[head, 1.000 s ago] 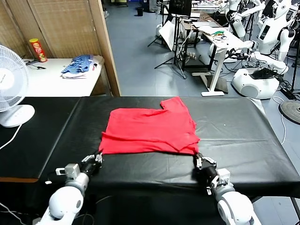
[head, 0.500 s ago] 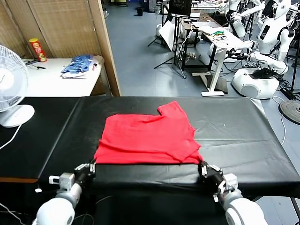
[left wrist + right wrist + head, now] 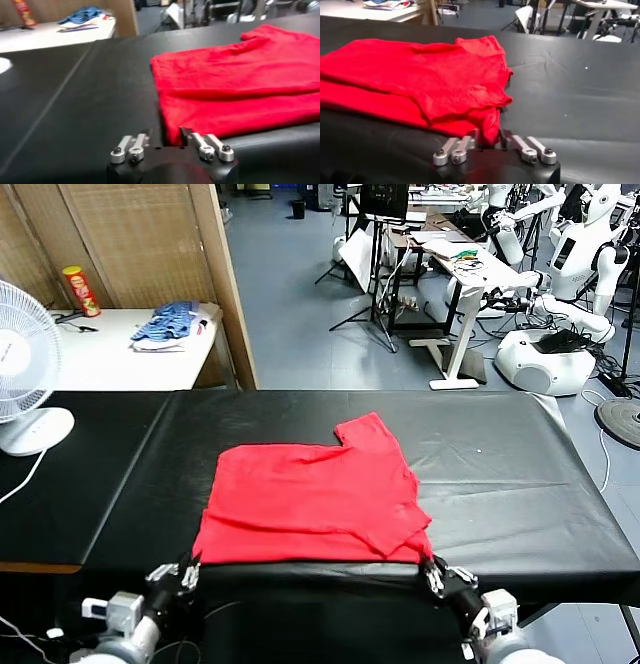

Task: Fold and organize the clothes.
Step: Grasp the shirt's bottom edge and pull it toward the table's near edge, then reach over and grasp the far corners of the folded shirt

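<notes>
Shirts: one red T-shirt (image 3: 312, 502), lying on the black table (image 3: 500, 474).
Grippers: two, left gripper (image 3: 187, 573) and right gripper (image 3: 436, 575), both at the table's near edge.
Other garments: one blue-and-white striped pile (image 3: 170, 324) on the white side table (image 3: 110, 359), beyond the black table's far left corner.
Fans: one white fan (image 3: 20, 364), standing on the black table's left end.
Cans: one red-and-yellow can (image 3: 81, 291), upright on the white side table.
Left gripper pose: low at the near edge of the black table, pointing at the shirt's near left corner; fingers spread apart, holding nothing. In the left wrist view one fingertip sits just at the shirt's hem; whether it touches cannot be told.
Right gripper pose: low at the near edge of the black table, pointing at the shirt's near right corner; fingers spread apart, released. In the right wrist view the corner of the cloth lies between the open fingers, ungripped.
Shirt position: middle of the black table, its near hem along the table's near edge.
Shirt look: plain bright red, folded over itself into a rough rectangle, lightly wrinkled; one short sleeve sticks out at the far right; layered edges show at the near right corner.
</notes>
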Tool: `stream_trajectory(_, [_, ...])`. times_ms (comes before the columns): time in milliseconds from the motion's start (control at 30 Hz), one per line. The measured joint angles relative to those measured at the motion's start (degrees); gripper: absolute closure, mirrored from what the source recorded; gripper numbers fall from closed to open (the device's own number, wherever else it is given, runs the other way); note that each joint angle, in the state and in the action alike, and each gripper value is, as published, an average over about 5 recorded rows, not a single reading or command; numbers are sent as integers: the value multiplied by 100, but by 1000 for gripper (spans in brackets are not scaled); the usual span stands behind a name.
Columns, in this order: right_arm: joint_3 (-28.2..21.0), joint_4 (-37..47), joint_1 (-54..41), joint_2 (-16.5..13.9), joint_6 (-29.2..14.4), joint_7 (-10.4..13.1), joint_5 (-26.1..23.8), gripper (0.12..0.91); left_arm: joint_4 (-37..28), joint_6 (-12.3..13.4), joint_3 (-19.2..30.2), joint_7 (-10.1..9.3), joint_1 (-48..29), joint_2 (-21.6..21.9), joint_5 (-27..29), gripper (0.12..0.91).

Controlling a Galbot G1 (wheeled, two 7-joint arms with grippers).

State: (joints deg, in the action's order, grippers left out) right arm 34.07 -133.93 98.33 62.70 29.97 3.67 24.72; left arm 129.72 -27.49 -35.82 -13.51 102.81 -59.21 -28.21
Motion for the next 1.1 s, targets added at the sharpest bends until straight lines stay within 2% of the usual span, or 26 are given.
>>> stream_trajectory(67, [1,50,-214,-59,-53,75,115,238,160,-202,-74,-162,-28,37,-270,260])
stream_trajectory(133, [-64,233,-586,-96,-115,102,201,231,281,-320,-127,-278,-139,95,-563,241])
stream_trajectory(233, [-264,708,-1344,-132,-136,120,301,228,311,-363,-122,-319,-515,205,-1058,233])
stream_trajectory(367, [-681,1505,-2481,-149,-59,258,404,227,3,-348,35,-304,-1359,353,-1665,232])
stream_trajectory(500, [-1185,2443,-3616,-59,44,483,500,227,-616,-356,327,-315,-2381,458,-2072,232])
stream_trajectory(600, [-1537,3151,-4343,52,109,543,537,227,-1237,-400,640,-320,-3137,465,-2193,232])
stream_trajectory(833, [-2174,4609,-5620,389,195,476,576,227,-2712,-612,1437,-293,-4642,301,-2214,232])
stream_trajectory(967, [-2362,5262,-6117,576,268,418,648,227,-3402,-759,1795,-189,-5264,196,-2225,232])
stream_trajectory(1100, [-2478,5789,-6453,749,333,246,677,227,-3922,-840,2069,-66,-5720,127,-2236,232])
